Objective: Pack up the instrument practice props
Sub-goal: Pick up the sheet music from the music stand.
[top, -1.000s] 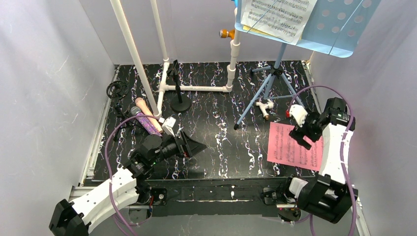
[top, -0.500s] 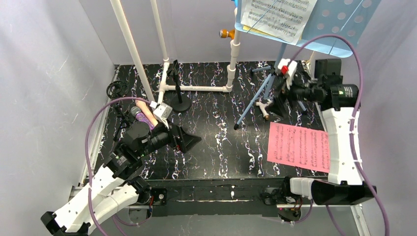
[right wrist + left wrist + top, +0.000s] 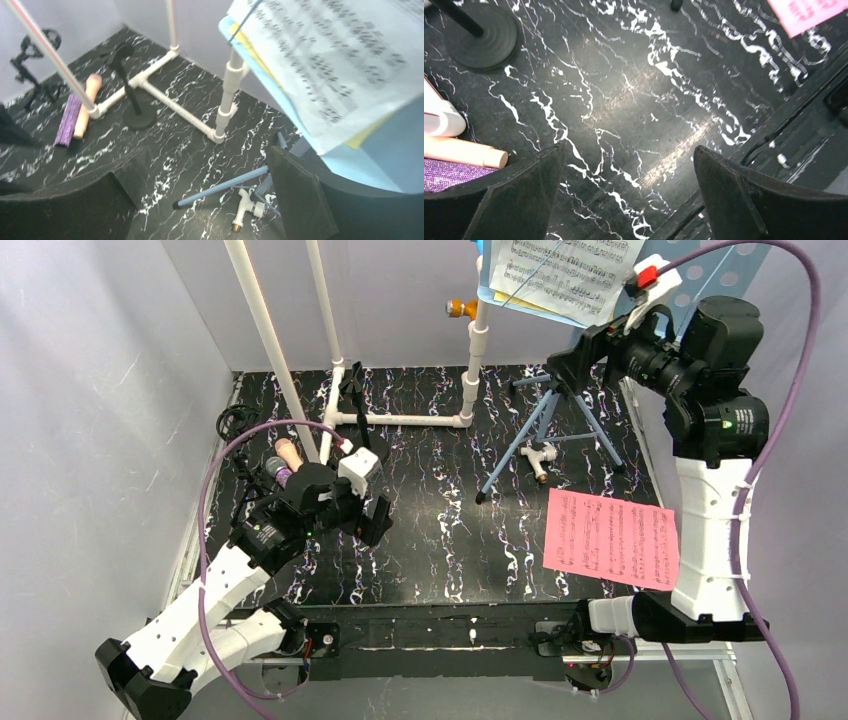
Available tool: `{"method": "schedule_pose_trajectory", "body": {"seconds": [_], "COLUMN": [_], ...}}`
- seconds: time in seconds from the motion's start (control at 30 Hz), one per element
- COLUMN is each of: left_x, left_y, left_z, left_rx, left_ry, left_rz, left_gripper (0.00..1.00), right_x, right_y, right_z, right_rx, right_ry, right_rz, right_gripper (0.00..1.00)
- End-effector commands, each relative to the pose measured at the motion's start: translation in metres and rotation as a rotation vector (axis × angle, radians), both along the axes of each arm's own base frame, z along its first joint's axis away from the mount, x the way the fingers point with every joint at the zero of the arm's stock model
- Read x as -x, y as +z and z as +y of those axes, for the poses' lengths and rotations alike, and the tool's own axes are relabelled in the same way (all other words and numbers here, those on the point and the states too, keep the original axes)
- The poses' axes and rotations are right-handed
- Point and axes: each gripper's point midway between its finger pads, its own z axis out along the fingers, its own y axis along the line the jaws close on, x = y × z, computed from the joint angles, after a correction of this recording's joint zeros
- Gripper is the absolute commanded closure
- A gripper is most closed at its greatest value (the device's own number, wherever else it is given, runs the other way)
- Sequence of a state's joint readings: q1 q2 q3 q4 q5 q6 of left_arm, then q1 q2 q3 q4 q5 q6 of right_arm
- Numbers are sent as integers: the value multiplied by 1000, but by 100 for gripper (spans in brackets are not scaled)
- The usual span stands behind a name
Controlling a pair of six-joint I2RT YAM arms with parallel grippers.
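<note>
The pink microphone (image 3: 289, 452) and the glittery purple microphone (image 3: 283, 477) lie side by side at the table's left, also in the right wrist view (image 3: 86, 102) (image 3: 67, 120). The round-base mic mount (image 3: 366, 453) stands behind my left gripper (image 3: 383, 520), which is open and empty (image 3: 629, 147) over bare table. The black tripod mount (image 3: 238, 423) sits at the far left. The light-blue music rack (image 3: 700, 280) holds white sheet music (image 3: 560, 270) on its blue legs (image 3: 545, 430). My right gripper (image 3: 565, 365) is raised, open and empty (image 3: 207, 150), just below the white page (image 3: 340, 65). A pink page (image 3: 612, 537) lies flat at the right.
The white pipe frame (image 3: 400, 420) runs across the back with tall uprights. A white tap fitting (image 3: 540, 457) lies by the stand's legs. An orange knob (image 3: 460, 308) sits on a pipe. Pale walls close in on three sides.
My right arm has risen from above the pink page to just under the music rack. My left gripper has risen a little and turned.
</note>
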State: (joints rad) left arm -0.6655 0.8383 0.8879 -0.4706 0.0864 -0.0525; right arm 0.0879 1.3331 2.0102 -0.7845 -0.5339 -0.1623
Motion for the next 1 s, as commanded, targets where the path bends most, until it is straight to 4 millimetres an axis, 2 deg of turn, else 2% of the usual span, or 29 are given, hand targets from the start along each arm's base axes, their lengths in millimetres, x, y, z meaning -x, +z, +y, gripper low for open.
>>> {"method": "schedule_pose_trajectory", "body": {"seconds": [0.0, 0.2, 0.33, 0.47, 0.7, 0.97], "left_x": [1, 4, 8, 8, 8, 8], "left_y": [-19, -44, -44, -43, -44, -45], "left_z": [8, 16, 16, 16, 16, 14], "left_rx": [-81, -91, -80, -80, -82, -82], "left_ry": [-43, -38, -44, -47, -50, -57], "left_rz": [-26, -56, -57, -55, -55, -52], "left_gripper": [0, 0, 0, 0, 0, 0], "right_x": [-2, -15, -23, -33, -37, -54], "right_y": [47, 64, 67, 63, 63, 52], "right_z": [-26, -58, -65, -63, -48, -47], "right_rx": [-154, -272, -340, -366, -408, -437], "right_ry": [-187, -336, -338, -307, -215, -208], "right_rz": [-80, -82, -58, -32, -3, 42], "right_gripper": [4, 5, 6, 9, 12, 14]}}
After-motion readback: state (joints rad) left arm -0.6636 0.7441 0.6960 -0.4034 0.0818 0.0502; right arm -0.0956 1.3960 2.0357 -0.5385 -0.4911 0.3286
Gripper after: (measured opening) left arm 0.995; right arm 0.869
